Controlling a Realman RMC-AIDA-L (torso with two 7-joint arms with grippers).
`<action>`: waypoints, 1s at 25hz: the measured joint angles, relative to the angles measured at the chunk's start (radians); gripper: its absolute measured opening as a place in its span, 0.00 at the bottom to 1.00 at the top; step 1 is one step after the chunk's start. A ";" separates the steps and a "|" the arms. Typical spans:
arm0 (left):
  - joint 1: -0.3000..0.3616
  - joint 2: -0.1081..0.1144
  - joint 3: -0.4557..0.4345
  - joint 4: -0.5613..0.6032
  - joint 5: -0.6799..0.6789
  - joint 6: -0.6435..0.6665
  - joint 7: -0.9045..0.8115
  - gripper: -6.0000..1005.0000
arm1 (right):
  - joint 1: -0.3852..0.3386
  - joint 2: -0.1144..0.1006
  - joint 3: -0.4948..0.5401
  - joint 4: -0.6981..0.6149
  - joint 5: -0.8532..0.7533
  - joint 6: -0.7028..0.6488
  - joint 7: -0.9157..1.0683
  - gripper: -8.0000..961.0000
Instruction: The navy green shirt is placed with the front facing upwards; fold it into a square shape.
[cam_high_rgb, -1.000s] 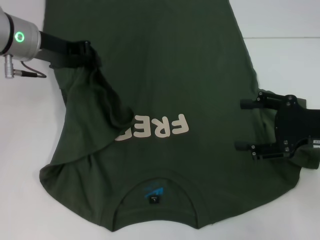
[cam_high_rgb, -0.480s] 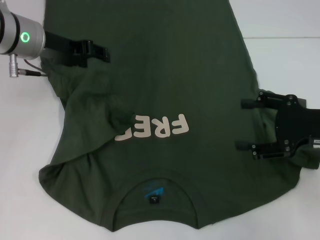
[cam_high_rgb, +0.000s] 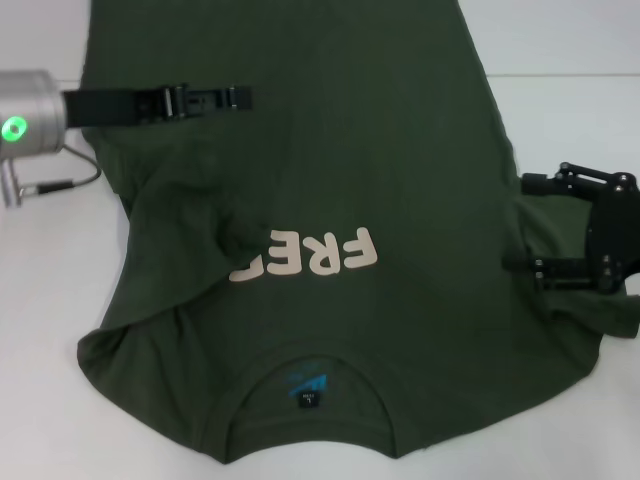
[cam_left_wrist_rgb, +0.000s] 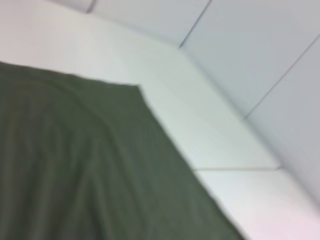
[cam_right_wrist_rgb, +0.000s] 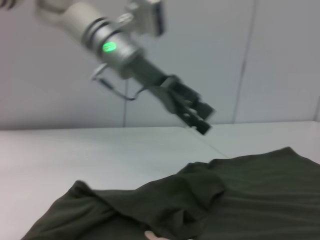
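Dark olive-green short-sleeved cotton shirt lies spread on the white table, front side up, with its ribbed crew neck nearest the robot and its hem running off the far edge of the head view. One line of cream block lettering crosses the chest; four letters show whole or in part, and the end toward the robot's left is hidden under a soft rumpled fold of cloth, the left sleeve lying bunched in over the body. One small black tag with a blue print above it sits inside the collar. The fabric looks matte and soft, smooth across the middle, with shallow creases radiating from the folded sleeve. Two grippers are in view. The left gripper, two slim black fingers on a silver wrist with one green light, reaches in over the shirt's left side well above the cloth, as the right wrist view shows it in mid-air, its fingers close together and holding nothing. The right gripper, a black angular frame, sits at the shirt's right edge by the right sleeve, its two fingers spread wide apart and empty.
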 joint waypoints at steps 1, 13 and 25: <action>0.024 0.006 0.000 -0.024 -0.066 0.017 0.034 0.91 | -0.003 -0.001 0.009 -0.001 0.001 -0.002 0.010 0.95; 0.240 -0.008 -0.022 -0.105 -0.359 0.344 0.621 0.91 | -0.079 0.020 0.071 -0.184 0.012 -0.066 0.265 0.95; 0.269 0.009 -0.099 -0.177 -0.187 0.533 0.978 0.91 | -0.094 0.012 0.110 -0.431 -0.061 -0.094 0.823 0.95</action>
